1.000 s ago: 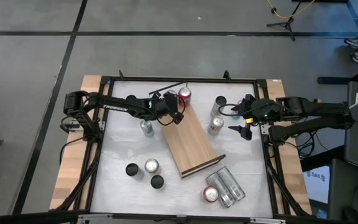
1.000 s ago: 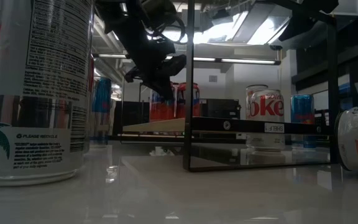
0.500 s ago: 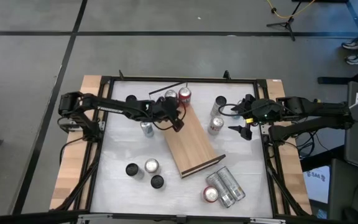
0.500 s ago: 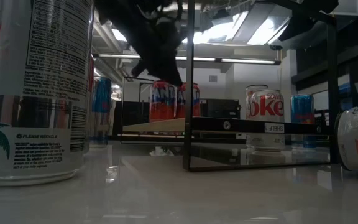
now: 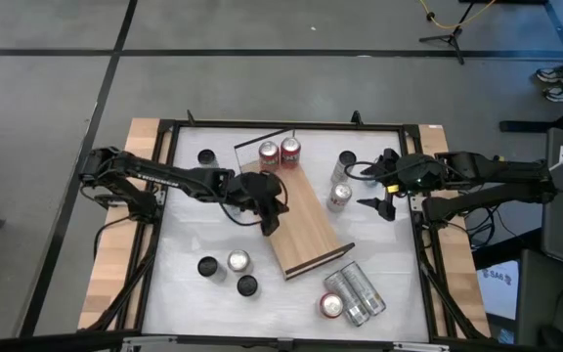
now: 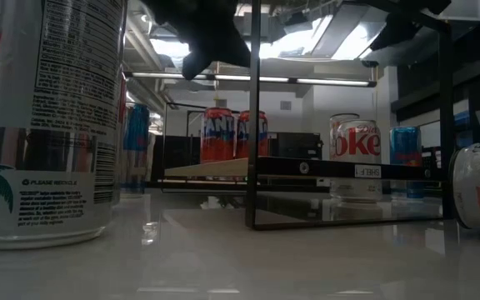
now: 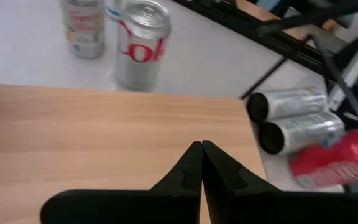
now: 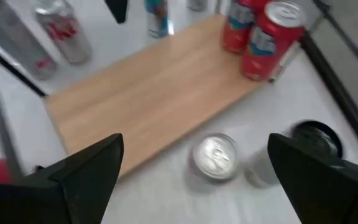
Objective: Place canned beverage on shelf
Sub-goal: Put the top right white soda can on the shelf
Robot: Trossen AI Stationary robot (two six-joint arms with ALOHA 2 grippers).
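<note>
The shelf is a light wooden board lying slantwise on the white table. Two red cans stand upright side by side on its far end; the low view shows both. My left gripper is shut with nothing in it and hovers over the shelf's left edge, nearer than the red cans; its own wrist view shows the shut fingertips above the board. My right gripper waits open at the table's right side, off the shelf.
Upright cans stand right of the shelf, at the far left and at the near left. Two cans lie on their sides at the near right, beside an upright red can. A black frame rims the table.
My left gripper, shut throughout, has drawn back from the red cans at the shelf's far end toward the table's near edge, rising and tipping more level as it went. The red can it covered now stands in plain view beside the other. The right arm has kept still.
</note>
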